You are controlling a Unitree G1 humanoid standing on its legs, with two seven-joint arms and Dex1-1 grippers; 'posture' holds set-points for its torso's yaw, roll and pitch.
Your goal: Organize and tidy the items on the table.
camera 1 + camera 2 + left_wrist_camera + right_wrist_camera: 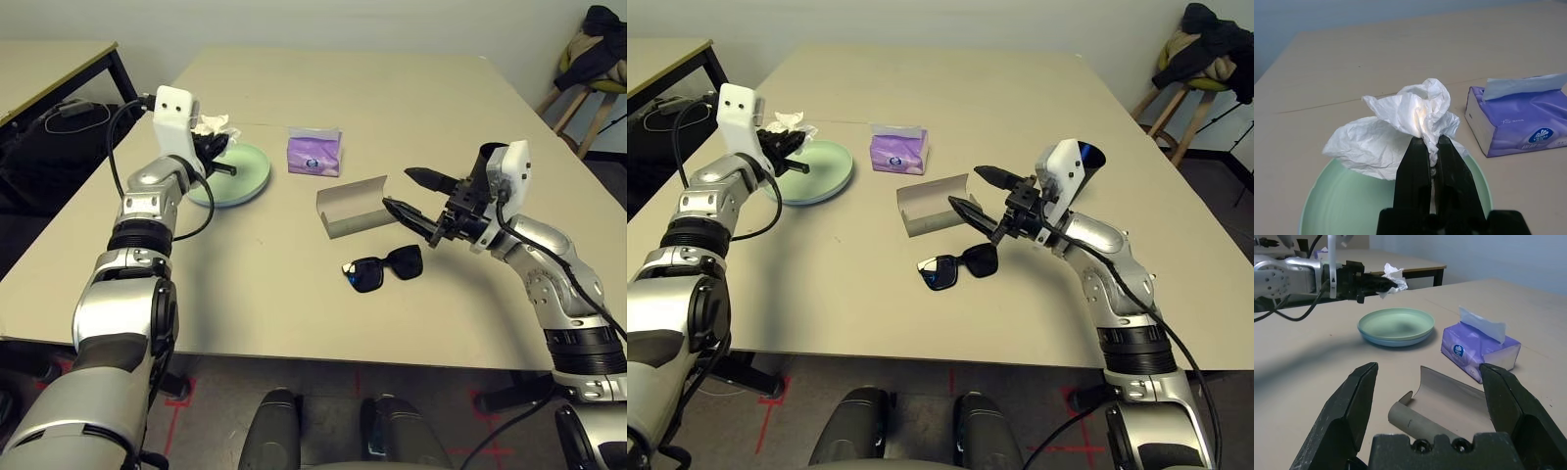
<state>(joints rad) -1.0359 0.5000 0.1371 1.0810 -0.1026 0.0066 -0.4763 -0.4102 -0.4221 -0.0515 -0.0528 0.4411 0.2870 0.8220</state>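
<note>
1. The step in hand looks like putting the tissue [1400, 127] onto the plates [1396, 328]: the left gripper [1431, 147] has its fingers pressed together on the crumpled white wad and holds it in the air just above the green plate, at the far left of the table [294, 313]
2. The next move, as I judge it, calls for opening the fingers to let the wad drop onto the green plate, along with the loose folds that hang beside the fingers
3. The right gripper [416, 201] is spread wide and grips nothing; it hovers just beside the open glasses case [353, 206], with the sunglasses [384, 268] lying on the table near it
4. That hand seems set for the sunglasses or the case, which would want a lower, narrower approach
5. Counted: two stacked plates, green on pale blue; one tissue; one tissue pack [314, 152] beside the plates; one case; one pair of sunglasses
</note>
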